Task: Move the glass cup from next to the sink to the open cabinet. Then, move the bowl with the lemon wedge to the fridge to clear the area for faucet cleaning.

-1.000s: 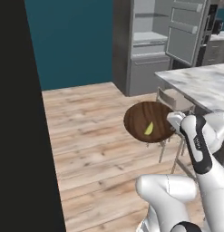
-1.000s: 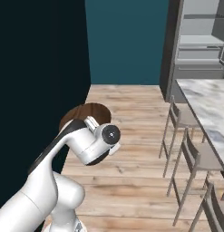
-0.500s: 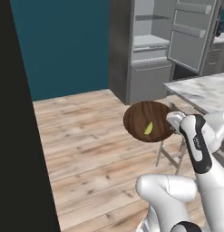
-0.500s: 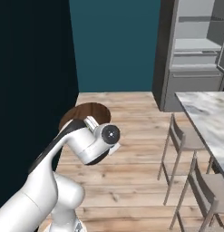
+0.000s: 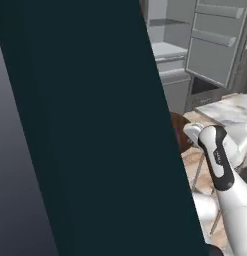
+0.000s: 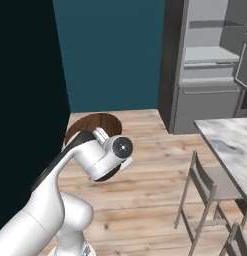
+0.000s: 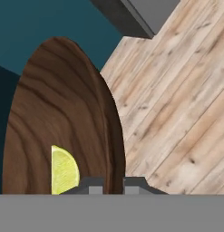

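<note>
A dark brown wooden bowl (image 7: 59, 118) sits tilted in the hand view with a yellow lemon wedge (image 7: 64, 170) inside it. My gripper (image 7: 113, 185) is shut on the bowl's rim, one fingertip on each side of it. From the right base view the bowl (image 6: 90, 125) shows behind my gripper (image 6: 101, 135), held above the wood floor. In the left base view just a sliver of the bowl (image 5: 177, 131) peeks past a dark wall, next to the gripper (image 5: 191, 131). The grey fridge (image 5: 170, 50) stands open ahead, its door (image 5: 217, 45) swung to the right and its body (image 6: 207, 75) seen at the right.
A dark teal wall (image 5: 85, 125) stands close on my left and blocks most of the left base view; it also shows as a wall (image 6: 25, 100) in the right one. A marble counter (image 6: 230, 145) with chairs (image 6: 205, 185) lies to the right. Wood floor (image 6: 145, 175) runs between them.
The whole picture has shifted, so the base has driven. The dark wall now covers much more of the left base view and the fridge looks nearer. The bowl stays in my grip.
</note>
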